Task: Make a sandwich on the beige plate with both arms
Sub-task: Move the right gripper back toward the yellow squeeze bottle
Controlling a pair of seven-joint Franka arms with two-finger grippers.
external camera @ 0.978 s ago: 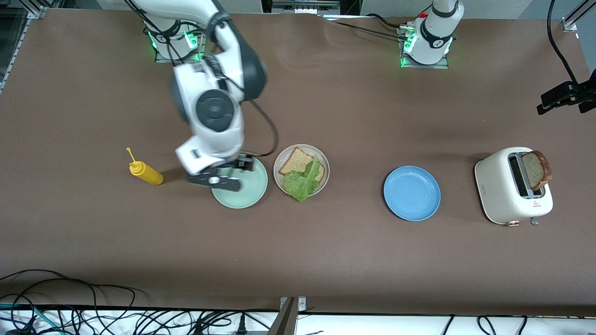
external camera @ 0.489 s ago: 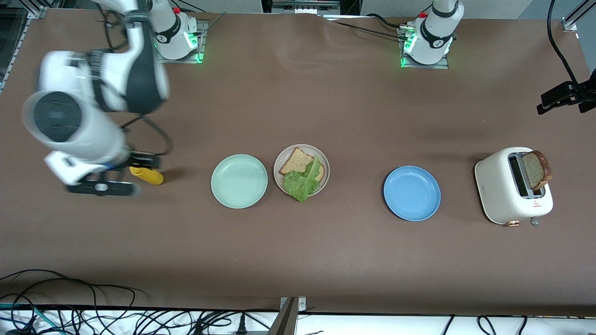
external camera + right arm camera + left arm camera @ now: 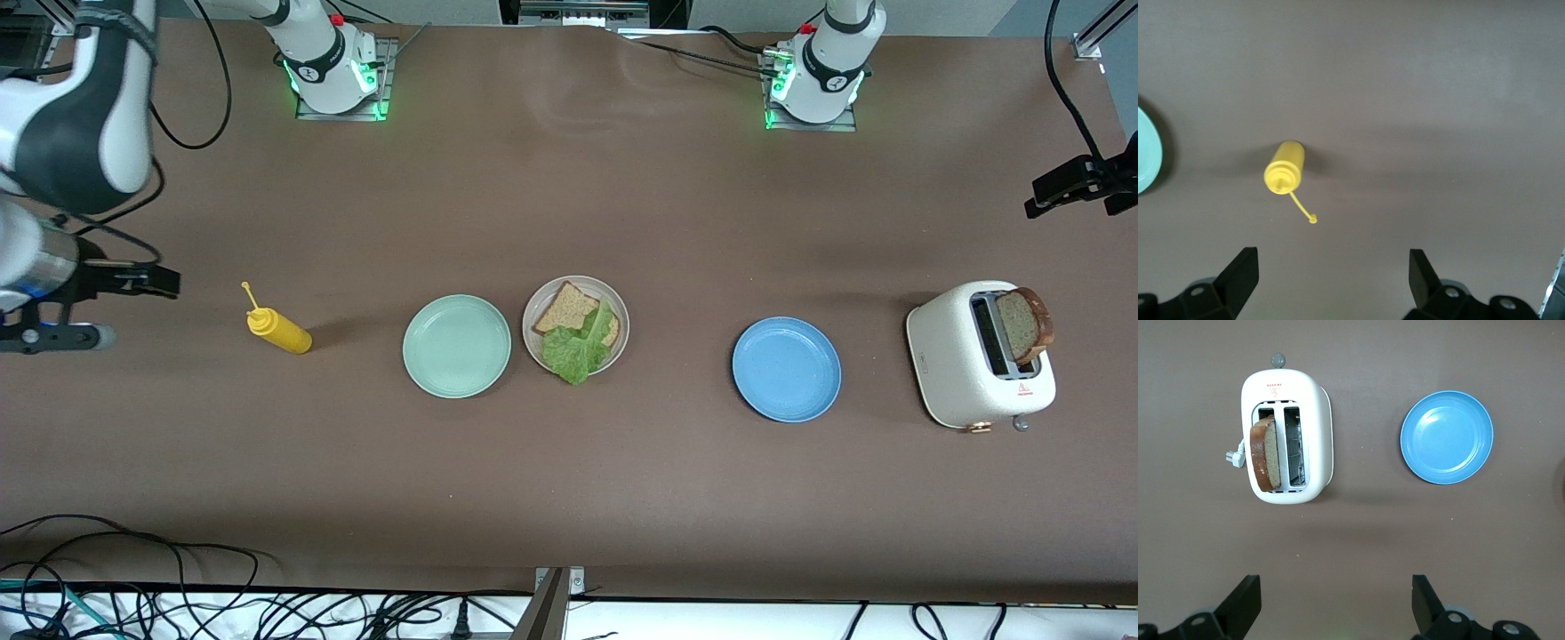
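brown bread slice [image 3: 565, 310], ruffled lettuce [image 3: 576, 348], beige plate [image 3: 533, 342]

Only marking seen: small red warning triangle with tiny red print on the white toaster [image 3: 981, 364], on its side and top face [image 3: 1273, 387]. Print too small to read.

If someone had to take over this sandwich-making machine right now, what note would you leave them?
Right gripper: open, empty, up over the table's right-arm end, by the yellow bottle.
Left gripper: open, empty, high over the toaster and blue plate.
Done: one bread slice and lettuce lie on the beige plate.
Left: second slice stands in the toaster; put it on the lettuce.
Mint plate holds nothing.
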